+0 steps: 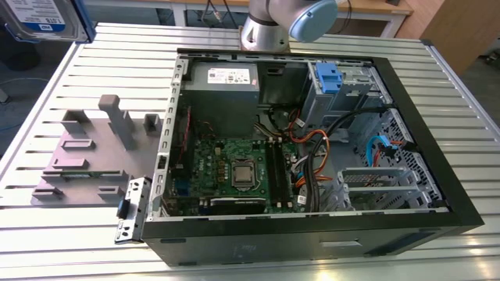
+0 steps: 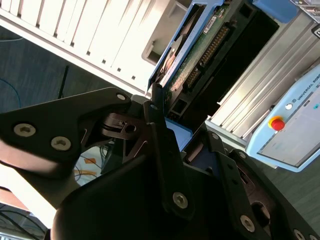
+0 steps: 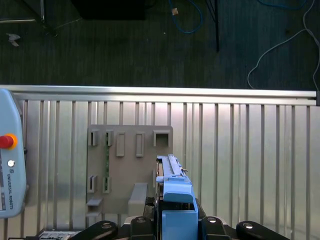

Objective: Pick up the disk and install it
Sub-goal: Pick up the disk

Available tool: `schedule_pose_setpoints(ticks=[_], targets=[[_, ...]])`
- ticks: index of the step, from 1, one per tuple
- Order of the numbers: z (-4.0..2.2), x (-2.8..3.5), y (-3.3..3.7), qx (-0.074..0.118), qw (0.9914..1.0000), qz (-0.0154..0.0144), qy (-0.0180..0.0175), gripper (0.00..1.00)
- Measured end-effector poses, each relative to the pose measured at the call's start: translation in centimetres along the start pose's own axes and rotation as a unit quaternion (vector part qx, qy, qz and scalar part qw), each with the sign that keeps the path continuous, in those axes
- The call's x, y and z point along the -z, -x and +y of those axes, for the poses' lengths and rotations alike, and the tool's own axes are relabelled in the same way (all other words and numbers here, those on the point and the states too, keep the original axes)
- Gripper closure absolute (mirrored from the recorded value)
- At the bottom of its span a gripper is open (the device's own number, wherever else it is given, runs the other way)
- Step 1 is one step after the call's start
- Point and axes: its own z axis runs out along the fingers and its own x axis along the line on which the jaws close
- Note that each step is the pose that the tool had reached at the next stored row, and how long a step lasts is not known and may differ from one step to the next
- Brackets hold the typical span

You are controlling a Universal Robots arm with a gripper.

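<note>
**Disk held clear of the desk.** We see the black metal fingers (image 2: 161, 145) closed, as far as we can judge, on one short end of the flat rectangular silver disk in its blue plastic carrier (image 2: 192, 65). Its long axis runs straight out from them. In the first wrist view the disk (image 3: 172, 192) shows edge-on over the grey slotted fixture (image 3: 127, 150) on the slatted metal desk (image 3: 250, 150). In the exterior view the disk (image 1: 39, 20), with its white-and-blue label facing us, hangs at ten o'clock from the open black computer case (image 1: 312, 234). The case's grey drive cage (image 1: 355, 88) sits at four o'clock inside.
</note>
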Motion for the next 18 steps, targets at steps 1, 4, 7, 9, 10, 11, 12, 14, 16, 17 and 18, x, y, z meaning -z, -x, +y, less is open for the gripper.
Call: schedule_pose_setpoints(ticks=[1, 4, 7, 9, 10, 11, 12, 14, 16, 17, 18], targets=[[-0.03, 0.00, 0.00, 0.000, 1.00000, 0.0000, 0.0000, 0.63], [-0.10, 0.00, 0.00, 0.000, 1.00000, 0.0000, 0.0000, 0.63], [-0.18, 0.00, 0.00, 0.000, 1.00000, 0.0000, 0.0000, 0.63], [-0.23, 0.01, 0.00, 0.000, 1.00000, 0.0000, 0.0001, 0.63], [-0.25, 0.01, 0.00, 0.000, 1.00000, 0.0000, 0.0000, 0.63], [-0.27, 0.00, 0.00, 0.000, 1.00000, 0.0000, 0.0000, 0.63], [-0.30, 0.00, 0.00, 0.000, 1.00000, 0.0000, 0.0000, 0.63], [-0.35, 0.01, 0.00, 0.000, 1.00000, 0.0000, 0.0000, 0.63], [-0.40, 0.00, 0.00, 0.000, 1.00000, 0.0000, 0.0000, 0.63], [-0.42, 0.00, 0.00, 0.000, 1.00000, 0.0000, 0.0000, 0.63], [-0.45, 0.00, 0.00, 0.000, 1.00000, 0.0000, 0.0000, 0.63]])
